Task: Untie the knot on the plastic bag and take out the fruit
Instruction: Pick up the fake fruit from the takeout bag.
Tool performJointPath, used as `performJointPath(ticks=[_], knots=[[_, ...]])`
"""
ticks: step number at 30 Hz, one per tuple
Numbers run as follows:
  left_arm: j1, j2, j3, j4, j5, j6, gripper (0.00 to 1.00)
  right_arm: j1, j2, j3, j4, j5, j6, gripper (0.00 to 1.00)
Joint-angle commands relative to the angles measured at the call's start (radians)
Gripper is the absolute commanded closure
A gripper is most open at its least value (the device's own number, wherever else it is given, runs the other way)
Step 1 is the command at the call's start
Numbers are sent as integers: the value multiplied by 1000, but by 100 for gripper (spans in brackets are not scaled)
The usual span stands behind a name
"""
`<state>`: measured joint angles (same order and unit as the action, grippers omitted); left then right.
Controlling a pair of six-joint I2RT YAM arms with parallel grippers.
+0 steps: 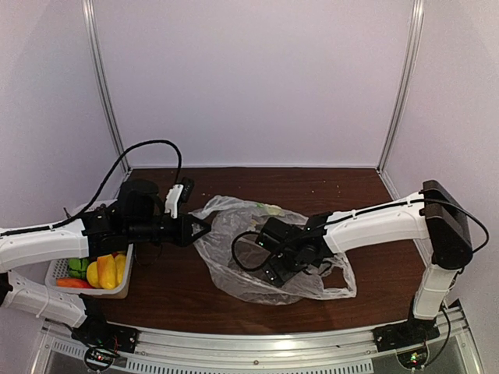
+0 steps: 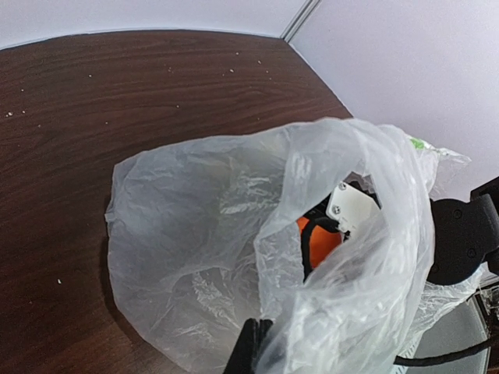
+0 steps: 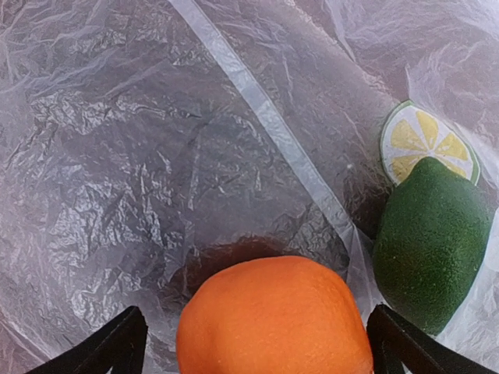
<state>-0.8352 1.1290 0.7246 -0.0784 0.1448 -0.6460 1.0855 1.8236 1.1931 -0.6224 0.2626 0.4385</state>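
Observation:
The clear plastic bag point(image 1: 234, 269) lies in the middle of the table with its mouth open toward the left; no knot shows. My left gripper point(image 1: 204, 227) is shut on the bag's rim and holds it up, as the left wrist view point(image 2: 261, 343) shows. My right gripper point(image 1: 274, 269) is inside the bag, open, with its fingers on either side of an orange point(image 3: 273, 319) and a gap on the left side. A green lime point(image 3: 433, 241) and a lime slice point(image 3: 425, 140) lie just right of the orange. The orange also shows through the bag mouth point(image 2: 321, 241).
A white basket point(image 1: 58, 269) at the left near edge holds yellow fruit point(image 1: 105, 270), green fruit point(image 1: 76, 265) and red fruit point(image 1: 72, 284). Booth walls close in the back and sides. Brown tabletop point(image 2: 62, 156) shows left of the bag.

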Motion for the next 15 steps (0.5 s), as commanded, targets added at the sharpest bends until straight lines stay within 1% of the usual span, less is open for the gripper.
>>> performJointPath(ticks=[1, 6, 13, 15], knots=[[-5, -17, 4, 10, -14, -4, 100, -8, 12, -21, 19, 1, 25, 0], [-6, -17, 4, 9, -16, -4, 100, -14, 22, -35, 35, 3, 27, 1], [-5, -20, 4, 4, -18, -6, 100, -15, 20, -27, 36, -3, 28, 16], [-6, -20, 3, 3, -19, -7, 100, -15, 15, -28, 35, -2, 28, 18]])
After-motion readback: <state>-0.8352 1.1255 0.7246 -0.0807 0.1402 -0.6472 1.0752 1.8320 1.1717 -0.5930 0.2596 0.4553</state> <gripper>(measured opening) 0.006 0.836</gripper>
